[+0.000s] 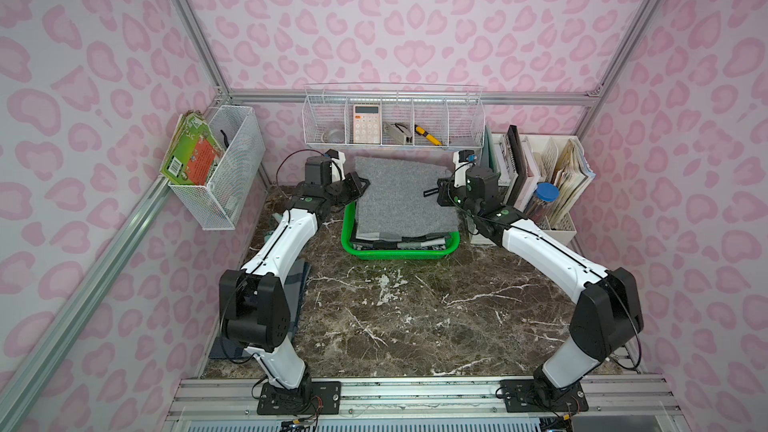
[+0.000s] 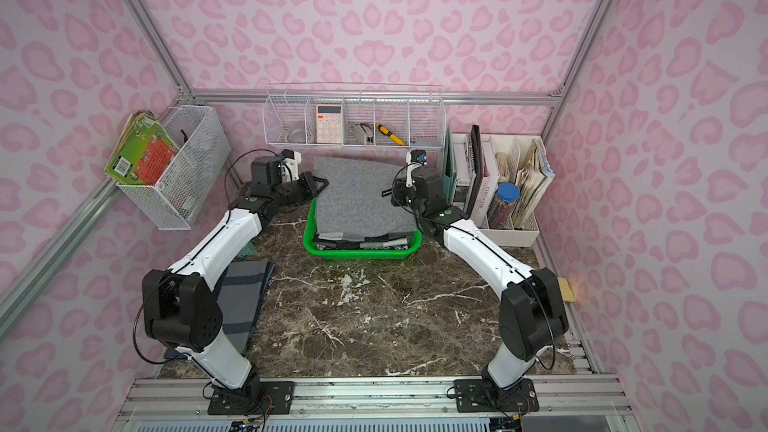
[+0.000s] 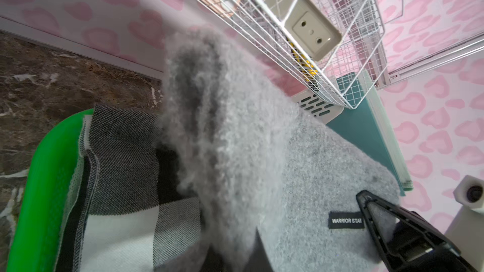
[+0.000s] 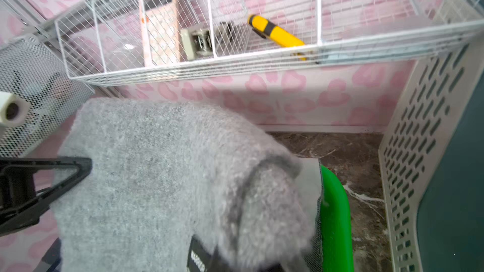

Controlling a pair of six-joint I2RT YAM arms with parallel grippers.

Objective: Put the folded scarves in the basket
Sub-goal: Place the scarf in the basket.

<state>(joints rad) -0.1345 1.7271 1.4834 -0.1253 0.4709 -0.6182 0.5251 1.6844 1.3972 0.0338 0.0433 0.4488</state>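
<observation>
While the folded scarf (image 1: 399,197) is clamped at its two side edges, it is spread as a flat grey panel above the basket (image 1: 415,254), which is placed on the marble tabletop (image 1: 415,317) between the two arms. The left gripper (image 1: 358,185) is closed on the scarf's left edge; in the right wrist view its black triangular finger (image 4: 78,170) is seen lying on top of the grey fabric. The right gripper (image 1: 441,195) is closed on the opposite edge, and in the left wrist view it (image 3: 372,205) is seen pinching the fabric just beside a black woven label (image 3: 346,220). Most of the green basket is covered by the scarf in both top views, with only the front rim and parts of both side rims left exposed. The far end of the scarf is carried past the back of the basket, below the white wire shelf (image 1: 392,118). Folded cloths are already stacked in the basket, among them a black-and-white checked cloth (image 3: 125,192), whose edges are seen under the scarf's near edge. Whether that near edge rests on the stack cannot be determined. A calculator (image 1: 367,123) and a yellow-handled tool (image 1: 430,136) are held in the wire shelf. A striped blue-grey cloth (image 2: 245,284) is laid on the tabletop beneath the left arm, well apart from the basket.
</observation>
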